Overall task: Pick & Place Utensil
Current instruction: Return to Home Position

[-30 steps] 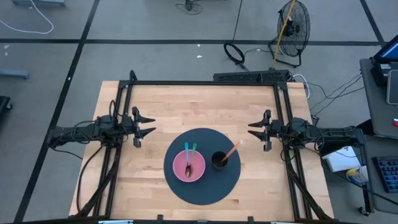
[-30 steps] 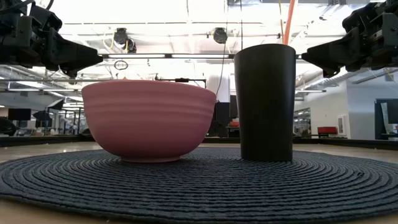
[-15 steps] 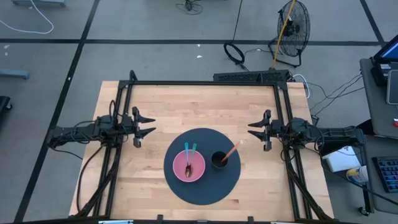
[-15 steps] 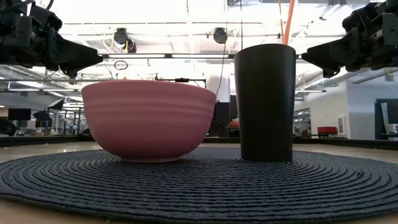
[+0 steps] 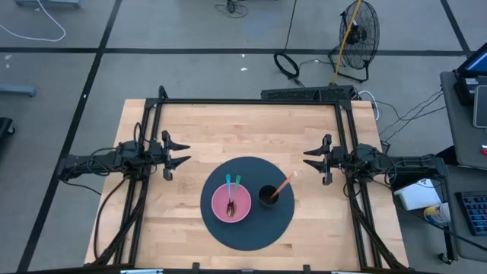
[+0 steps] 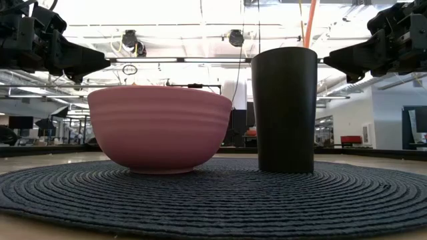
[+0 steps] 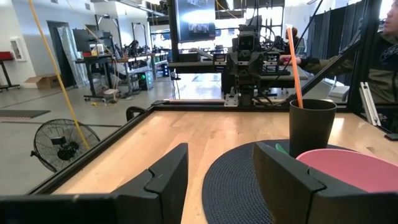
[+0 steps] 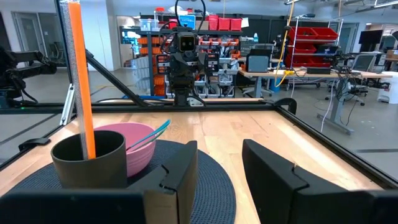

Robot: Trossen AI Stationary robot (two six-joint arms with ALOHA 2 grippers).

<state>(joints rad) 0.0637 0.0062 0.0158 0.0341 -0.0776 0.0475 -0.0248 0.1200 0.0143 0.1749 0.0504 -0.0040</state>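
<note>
Blue round woven mat point(image 6: 213, 197) carries pink ribbed bowl point(image 6: 157, 127) and tall black cup point(image 6: 285, 110) with orange straw point(image 5: 284, 184). Left arm point(image 5: 114, 161) and right arm point(image 5: 380, 162) flank mat, jaws part open, empty. Looks like homing; next likely just park, nothing to grasp.

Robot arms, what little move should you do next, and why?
Probably none beyond resting. The left gripper and right gripper hang open and empty at the table's sides, clear of the dark mat. The blue fork lies in the pink bowl, and the orange straw stands in the black cup beside it, so nothing looks left to carry.
</note>
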